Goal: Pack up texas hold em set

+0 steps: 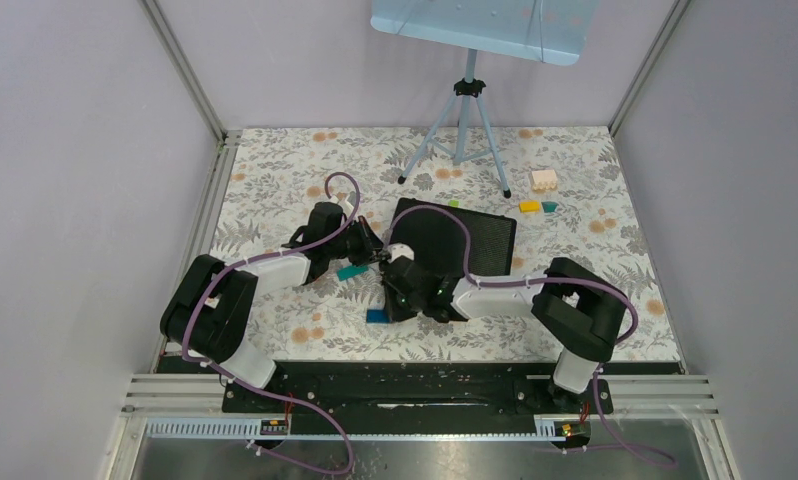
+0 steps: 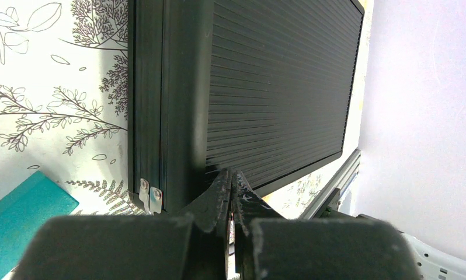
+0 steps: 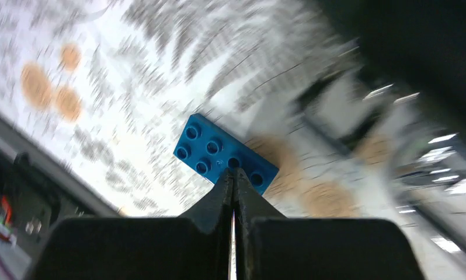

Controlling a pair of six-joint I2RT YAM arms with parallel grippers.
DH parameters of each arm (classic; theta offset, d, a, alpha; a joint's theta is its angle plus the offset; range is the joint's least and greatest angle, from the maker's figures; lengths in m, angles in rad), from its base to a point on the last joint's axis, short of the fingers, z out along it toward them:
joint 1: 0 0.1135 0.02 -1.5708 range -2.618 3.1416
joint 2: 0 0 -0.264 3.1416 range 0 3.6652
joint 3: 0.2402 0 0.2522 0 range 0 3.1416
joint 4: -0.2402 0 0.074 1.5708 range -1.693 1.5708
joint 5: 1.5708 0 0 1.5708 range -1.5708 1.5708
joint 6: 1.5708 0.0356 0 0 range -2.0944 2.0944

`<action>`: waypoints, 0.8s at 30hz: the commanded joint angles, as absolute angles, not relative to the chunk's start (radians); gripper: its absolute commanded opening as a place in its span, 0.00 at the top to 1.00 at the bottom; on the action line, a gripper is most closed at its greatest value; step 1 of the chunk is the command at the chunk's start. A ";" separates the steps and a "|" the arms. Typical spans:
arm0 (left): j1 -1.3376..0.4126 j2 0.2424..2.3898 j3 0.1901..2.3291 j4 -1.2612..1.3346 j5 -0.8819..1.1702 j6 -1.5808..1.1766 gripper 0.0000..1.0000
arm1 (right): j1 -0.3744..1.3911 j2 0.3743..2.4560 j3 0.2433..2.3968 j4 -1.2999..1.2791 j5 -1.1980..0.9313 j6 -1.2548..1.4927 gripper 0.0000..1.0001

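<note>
The black ribbed briefcase (image 1: 465, 243) lies closed and flat on the floral table; chips, dice and discs are hidden inside. In the left wrist view the briefcase (image 2: 265, 87) fills the middle of the frame, with two small silver tabs (image 2: 149, 196) at its side edge. My left gripper (image 1: 378, 252) is shut and empty, its tips (image 2: 232, 175) at the case's left side. My right gripper (image 1: 393, 298) is shut and empty at the case's near left corner. In the blurred right wrist view its tips (image 3: 233, 172) hang just over a blue brick (image 3: 225, 153).
A teal brick (image 1: 352, 271) and the blue brick (image 1: 377, 316) lie left of the case; the teal one also shows in the left wrist view (image 2: 20, 210). A yellow brick (image 1: 529, 206), a teal brick (image 1: 550, 206) and a pale piece (image 1: 543, 180) lie at the back right. A tripod (image 1: 465, 120) stands behind.
</note>
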State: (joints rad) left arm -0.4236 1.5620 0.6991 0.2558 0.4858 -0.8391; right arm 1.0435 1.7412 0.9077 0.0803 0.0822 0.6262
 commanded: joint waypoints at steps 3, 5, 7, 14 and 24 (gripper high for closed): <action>-0.417 1.577 0.728 0.265 0.492 -0.828 1.00 | 1.117 1.748 0.927 0.030 -0.050 0.595 1.00; -0.417 1.581 0.729 0.265 0.497 -0.830 1.00 | 1.117 1.725 0.916 0.045 -0.024 0.592 1.00; -0.416 1.581 0.729 0.266 0.496 -0.831 1.00 | 1.116 1.692 0.907 0.048 0.029 0.576 1.00; -0.417 1.578 0.734 0.249 0.497 -0.824 1.00 | 1.068 1.480 0.917 0.055 0.069 0.503 0.94; -0.417 1.583 0.736 0.248 0.493 -0.824 1.00 | 0.845 1.357 0.832 0.172 -0.132 0.620 0.95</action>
State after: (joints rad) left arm -0.4229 1.5723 0.7071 0.2558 0.4934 -0.8391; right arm 0.8818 1.2778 0.8948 0.1085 -0.0227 0.5583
